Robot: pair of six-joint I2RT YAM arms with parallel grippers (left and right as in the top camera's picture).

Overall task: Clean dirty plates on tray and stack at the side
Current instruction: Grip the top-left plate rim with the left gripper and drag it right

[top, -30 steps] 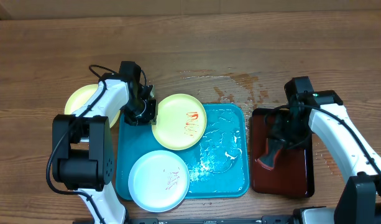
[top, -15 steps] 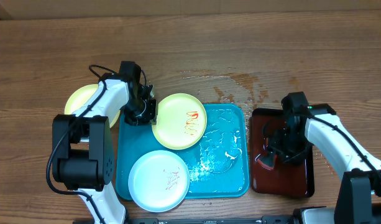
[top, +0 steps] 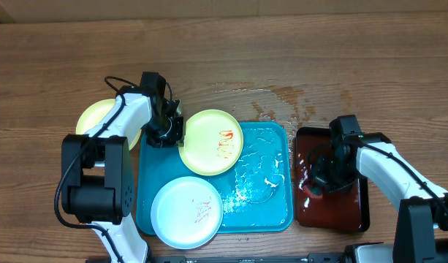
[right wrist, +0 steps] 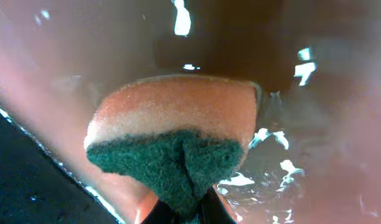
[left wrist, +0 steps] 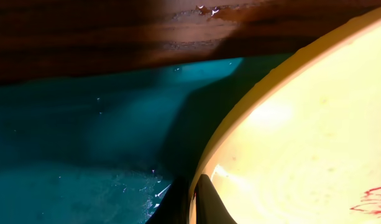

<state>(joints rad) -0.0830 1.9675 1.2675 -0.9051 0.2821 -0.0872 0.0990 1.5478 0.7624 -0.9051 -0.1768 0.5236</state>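
A yellow-green rimmed plate [top: 209,142] with red smears is tilted over the back left of the turquoise tray [top: 264,212]. My left gripper [top: 172,131] is shut on its left rim. In the left wrist view, the fingers [left wrist: 191,202] pinch the plate's edge [left wrist: 302,143] above the tray [left wrist: 84,143]. A pale blue-white plate [top: 187,212] with faint red marks lies at the tray's front left. A second yellow-green plate [top: 96,117] rests on the table left of the tray. My right gripper [top: 322,175] is shut on an orange and green sponge [right wrist: 171,137].
The dark red-brown tray [top: 355,212] lies right of the turquoise one, wet inside, with my right gripper low over its left half. Water is spilled on the wood [top: 282,98] behind both trays and pooled in the turquoise tray's right half.
My right gripper has moved forward and left over the red-brown tray and closed on the sponge. The left gripper and the plates have not moved.
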